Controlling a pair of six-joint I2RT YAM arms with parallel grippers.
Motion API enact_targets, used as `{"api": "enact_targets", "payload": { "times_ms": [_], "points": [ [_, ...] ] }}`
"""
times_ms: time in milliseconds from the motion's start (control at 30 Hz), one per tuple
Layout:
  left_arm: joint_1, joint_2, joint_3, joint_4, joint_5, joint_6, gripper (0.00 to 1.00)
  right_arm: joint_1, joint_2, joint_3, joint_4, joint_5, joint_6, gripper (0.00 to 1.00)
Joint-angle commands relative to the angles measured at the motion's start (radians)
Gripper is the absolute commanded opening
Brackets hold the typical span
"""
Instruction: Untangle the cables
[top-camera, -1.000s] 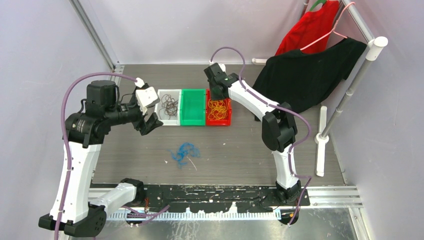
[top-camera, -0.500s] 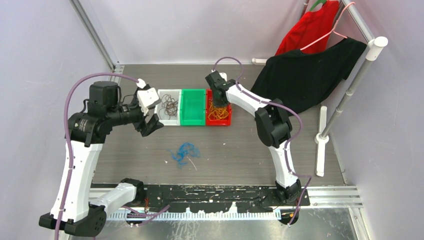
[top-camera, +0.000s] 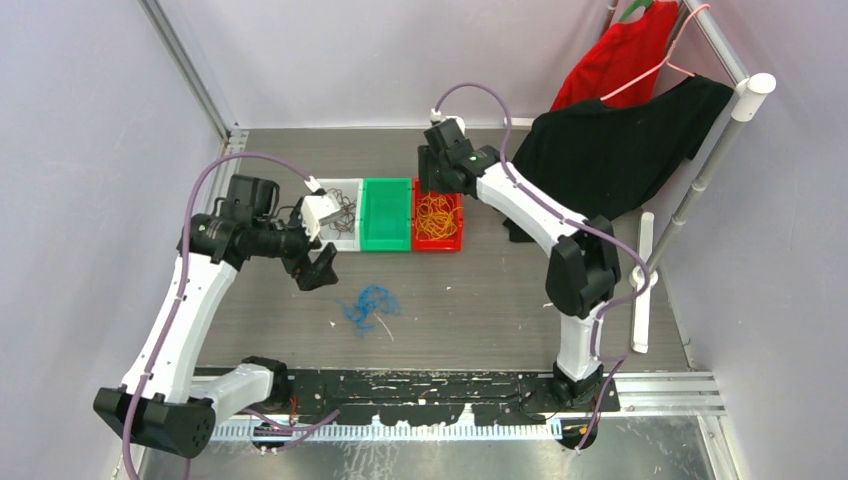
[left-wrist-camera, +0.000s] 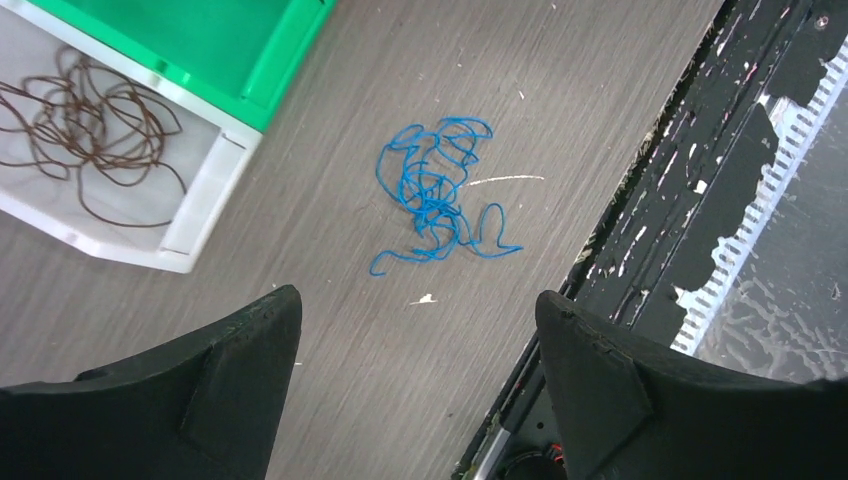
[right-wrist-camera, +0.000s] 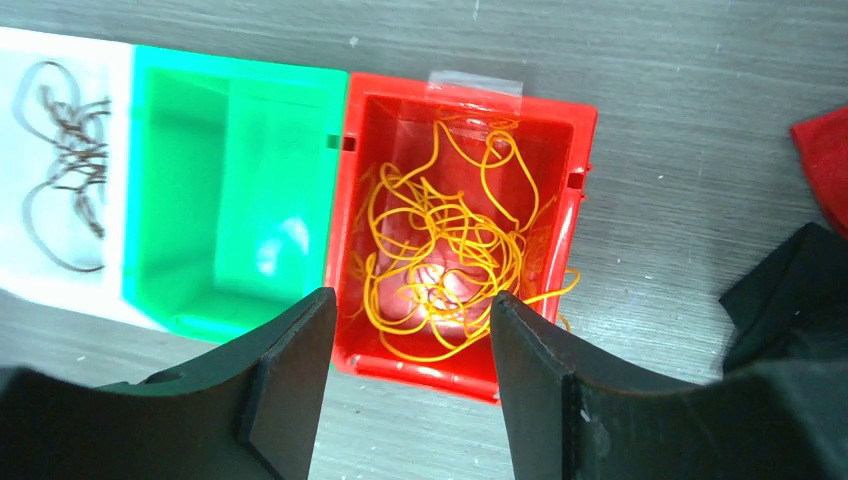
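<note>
A tangled blue cable (top-camera: 368, 305) lies loose on the table and also shows in the left wrist view (left-wrist-camera: 435, 200). A brown cable (top-camera: 338, 212) lies in the white bin (top-camera: 327, 240). An orange cable (top-camera: 436, 215) lies in the red bin (top-camera: 452, 244), with one loop hanging over the rim (right-wrist-camera: 560, 290). My left gripper (top-camera: 322, 268) is open and empty, above the table just left of the blue cable (left-wrist-camera: 418, 305). My right gripper (top-camera: 438, 186) is open and empty above the back of the red bin (right-wrist-camera: 412, 310).
An empty green bin (top-camera: 386, 240) stands between the white and red bins. Black and red garments (top-camera: 610, 150) hang on a rack at the back right. A black rail (top-camera: 450, 388) runs along the near edge. Small white scraps (left-wrist-camera: 425, 299) lie near the blue cable.
My left arm has swung right and nearer, bringing its open gripper close to the blue cable. My right gripper has lifted and drawn back from the red bin, with the orange cable left inside.
</note>
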Motion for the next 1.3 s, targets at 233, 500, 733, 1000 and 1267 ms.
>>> {"api": "enact_targets", "payload": {
  "times_ms": [233,500,733,1000,1267],
  "points": [
    [-0.011,0.102,-0.188,0.246,0.032,-0.049,0.60,0.145,-0.344,-0.414,0.304,-0.155,0.041,0.51],
    [0.051,0.089,-0.214,0.289,0.055,-0.055,0.53,0.296,-0.255,-0.557,0.512,-0.331,-0.010,0.50],
    [0.123,0.081,-0.176,0.231,0.096,-0.045,0.53,0.297,-0.070,-0.448,0.497,-0.541,-0.107,0.53],
    [0.129,0.065,-0.147,0.215,0.123,-0.050,0.54,0.289,0.024,-0.392,0.486,-0.563,-0.130,0.49],
    [0.129,0.072,-0.120,0.201,0.127,-0.055,0.54,0.288,0.001,-0.414,0.543,-0.597,-0.090,0.15]
  ]
}}
